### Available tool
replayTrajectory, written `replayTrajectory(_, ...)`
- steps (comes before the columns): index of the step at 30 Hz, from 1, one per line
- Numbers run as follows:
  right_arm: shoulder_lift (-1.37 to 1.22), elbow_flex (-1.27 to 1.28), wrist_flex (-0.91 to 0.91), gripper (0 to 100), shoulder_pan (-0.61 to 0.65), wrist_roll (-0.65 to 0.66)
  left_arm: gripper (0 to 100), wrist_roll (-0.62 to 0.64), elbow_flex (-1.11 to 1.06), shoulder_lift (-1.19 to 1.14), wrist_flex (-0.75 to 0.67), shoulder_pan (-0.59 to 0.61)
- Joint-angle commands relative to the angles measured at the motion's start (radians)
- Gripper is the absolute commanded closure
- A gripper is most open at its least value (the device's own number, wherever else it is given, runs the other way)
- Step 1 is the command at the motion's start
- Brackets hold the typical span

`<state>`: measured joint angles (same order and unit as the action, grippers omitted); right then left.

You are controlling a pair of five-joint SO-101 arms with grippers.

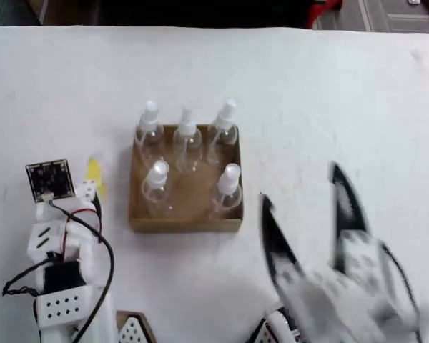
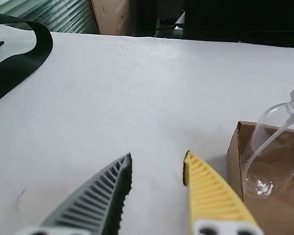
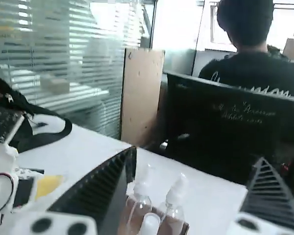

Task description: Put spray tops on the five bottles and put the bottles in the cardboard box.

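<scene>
1. The cardboard box (image 1: 186,223) is sitting near the middle of the white table (image 1: 329,93), open side up.
2. Five clear bottles (image 1: 186,148) are standing upright inside it, all wearing white spray tops (image 1: 159,171). Three are lining the 12 o'clock wall, and two are standing nearer the 6 o'clock wall, one toward each corner.
3. The left tool (image 2: 157,170) is hovering low over the table at the box's 9 o'clock, just beside its wall. Its grey and yellow fingers are spread apart and gripping nothing.
4. The right tool (image 1: 302,204) is hanging above the table at about 4 o'clock from the box, clear of it. Its two black fingers are splayed wide with nothing between them.
5. In the right wrist view, several spray tops are showing in the gap between those black fingers, farther off.
</scene>
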<state>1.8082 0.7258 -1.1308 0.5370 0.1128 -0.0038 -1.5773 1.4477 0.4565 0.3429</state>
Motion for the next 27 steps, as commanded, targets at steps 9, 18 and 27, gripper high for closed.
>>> replayTrajectory(9,-0.001,-0.674,-0.386,95.5,-0.236,0.275,97,0.009,0.299,0.013,0.068,0.193)
replayTrajectory(18,-0.001,-0.979,-0.579,98.2,-0.286,0.267,98,0.002,1.031,0.013,0.594,0.197)
replayTrajectory(27,0.001,-0.999,-0.587,98.2,-0.308,0.103,98,0.002,1.396,0.143,0.882,0.196)
